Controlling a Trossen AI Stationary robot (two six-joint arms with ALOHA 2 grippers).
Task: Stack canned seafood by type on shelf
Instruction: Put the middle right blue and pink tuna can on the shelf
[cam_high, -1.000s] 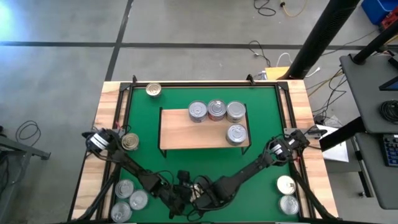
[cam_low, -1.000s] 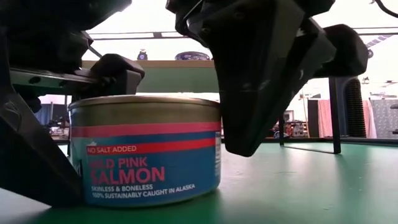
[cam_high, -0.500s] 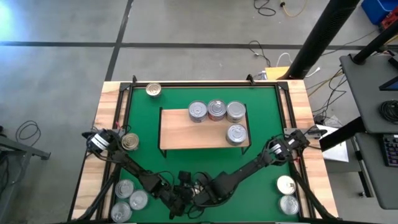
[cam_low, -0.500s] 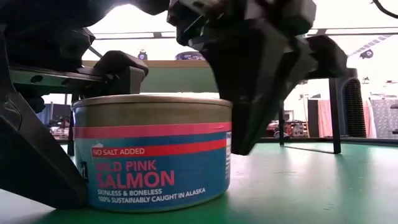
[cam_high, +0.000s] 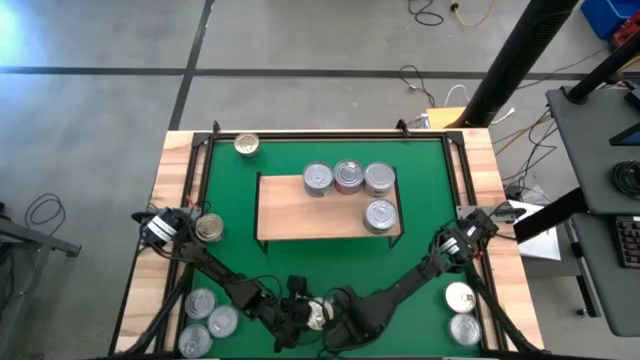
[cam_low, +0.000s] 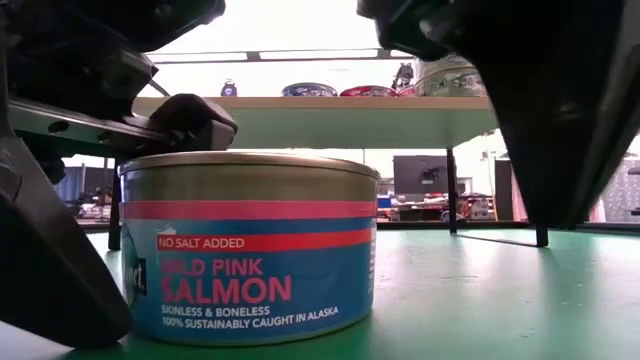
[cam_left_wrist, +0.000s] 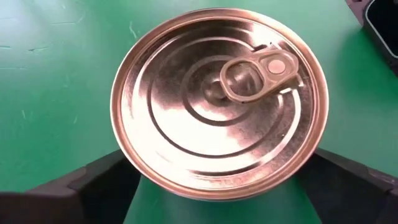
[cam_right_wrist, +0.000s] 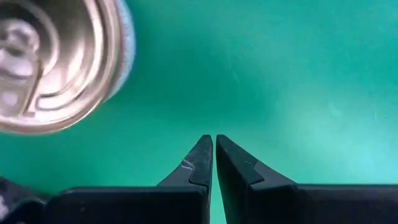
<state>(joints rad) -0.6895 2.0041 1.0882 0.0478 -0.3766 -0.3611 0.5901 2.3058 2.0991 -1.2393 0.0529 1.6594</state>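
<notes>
Loose tins, left edge: three short round silver tins (cam_high: 205, 322) lie close together at the near left corner of the large green mat (cam_high: 228, 160); a gold-lidded tin (cam_high: 209, 229) stands on the mat beside the left arm, and another gold-lidded tin (cam_high: 247, 145) sits near the far left corner
Left gripper (cam_left_wrist: 214, 186): low at the near middle of the mat, its two dark fingers (cam_left_wrist: 93, 186) spread wide on either side of the salmon tin; whether they touch its wall cannot be told
Salmon tin (cam_low: 250, 245): a short round tin with a gold ring-pull lid and a blue and pink label reading "wild pink salmon", standing upright on the mat, flat on its base
Shelf (cam_high: 300, 215): a low rectangular light-wood board on thin black legs, in the middle of the mat, well apart from the salmon tin
Tins on shelf: three silver-lidded tins (cam_high: 347, 178) in a row along the far edge, touching or nearly so, and a fourth silver tin (cam_high: 379, 214) near the right end, just in front of the row
Right gripper (cam_right_wrist: 214, 146): just beside the salmon tin on its right, above bare mat, fingertips pressed together and holding nothing
Loose tins, right edge: two pale-lidded tins (cam_high: 461, 311) lie on the mat at the near right corner
</notes>
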